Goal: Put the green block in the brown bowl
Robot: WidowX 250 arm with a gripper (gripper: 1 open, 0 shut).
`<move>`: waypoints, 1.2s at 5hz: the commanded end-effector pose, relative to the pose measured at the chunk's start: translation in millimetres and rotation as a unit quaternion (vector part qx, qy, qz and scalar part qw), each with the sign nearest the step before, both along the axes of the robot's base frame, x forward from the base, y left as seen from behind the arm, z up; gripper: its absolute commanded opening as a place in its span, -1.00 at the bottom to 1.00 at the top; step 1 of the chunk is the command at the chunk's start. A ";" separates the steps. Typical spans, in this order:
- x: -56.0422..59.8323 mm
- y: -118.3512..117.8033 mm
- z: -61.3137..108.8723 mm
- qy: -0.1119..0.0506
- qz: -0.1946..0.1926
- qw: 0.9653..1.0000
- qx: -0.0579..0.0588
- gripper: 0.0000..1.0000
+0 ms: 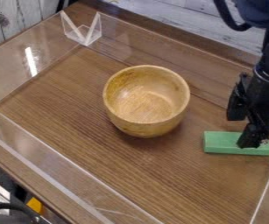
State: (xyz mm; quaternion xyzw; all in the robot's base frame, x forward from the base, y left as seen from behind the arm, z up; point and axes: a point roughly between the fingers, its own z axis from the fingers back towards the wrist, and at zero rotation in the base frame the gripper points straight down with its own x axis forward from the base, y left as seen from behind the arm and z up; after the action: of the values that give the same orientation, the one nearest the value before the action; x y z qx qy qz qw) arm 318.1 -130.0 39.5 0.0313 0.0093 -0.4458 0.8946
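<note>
The green block (227,143) lies flat on the wooden table at the right, a short way right of the brown bowl (147,100), which stands empty near the middle. My black gripper (246,122) hangs straight down over the block's right end, jaws open. One fingertip (253,137) reaches down to the block's near right part, and the other finger (237,108) stands behind the block's far edge. Nothing is held. The block's right end is partly hidden by the finger.
Clear acrylic walls (54,166) fence the wooden table (67,96) on all sides, with a clear bracket (81,28) at the far left corner. The right wall runs close beside the block and gripper.
</note>
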 end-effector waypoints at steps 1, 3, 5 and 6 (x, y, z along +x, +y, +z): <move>2.8 -5.8 8.4 -0.024 -0.019 1.000 -0.008 1.00; 0.6 -8.3 3.2 -0.032 -0.034 0.999 -0.014 1.00; 1.1 -7.9 3.3 -0.037 -0.040 0.998 -0.022 1.00; 1.7 -7.4 3.5 -0.039 -0.043 0.998 -0.026 1.00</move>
State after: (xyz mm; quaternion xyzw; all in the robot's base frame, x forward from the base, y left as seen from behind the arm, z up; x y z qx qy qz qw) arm 312.9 -136.7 25.9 0.0231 -0.0117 -0.4848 0.8743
